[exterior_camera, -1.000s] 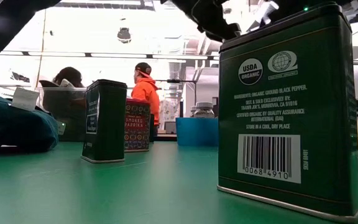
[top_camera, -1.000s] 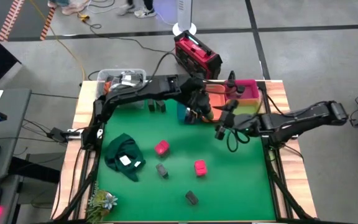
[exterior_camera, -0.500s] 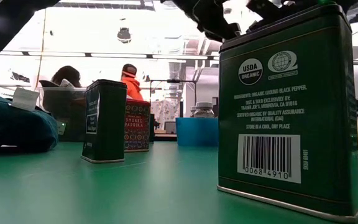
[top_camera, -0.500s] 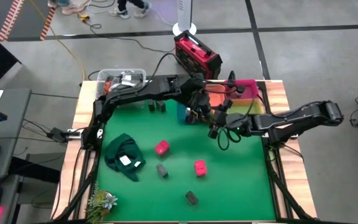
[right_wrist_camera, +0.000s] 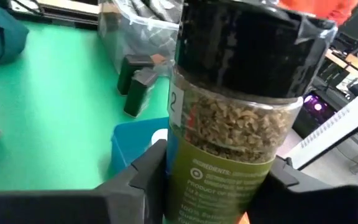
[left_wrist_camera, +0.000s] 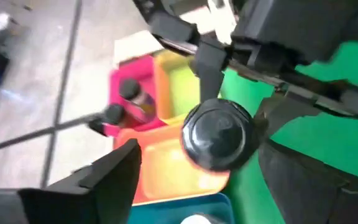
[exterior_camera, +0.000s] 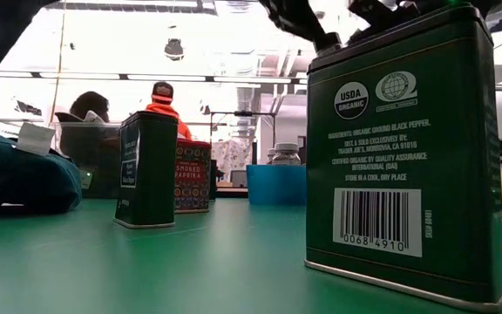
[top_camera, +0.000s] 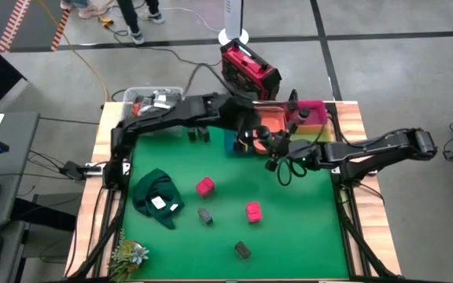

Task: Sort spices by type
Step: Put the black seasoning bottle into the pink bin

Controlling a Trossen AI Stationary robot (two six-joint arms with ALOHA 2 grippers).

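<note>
A clear jar of green-brown herbs with a black cap is up in the air over the coloured bins at the table's far side. Its cap also shows in the left wrist view. My right gripper is shut on it. My left gripper is right above the jar, open, with its fingers standing wide on either side of the cap without touching it. Two red-pink boxes and two dark tins sit on the green mat. Two more tins stand farther back. My right gripper pinches the jar's labelled lower body between its two fingers, one on each side. It comes in about level from the table's right. The jar stands upright with its cap up, lifted clear above the bins.
Blue, orange, pink and yellow-green bins stand at the far right. A dark green cloth lies at the left and a clear tub at the far left. A large tin fills the low view.
My right gripper has barely moved, staying beside my left gripper and the jar over the bins. My left arm has risen a little, up off the jar.
</note>
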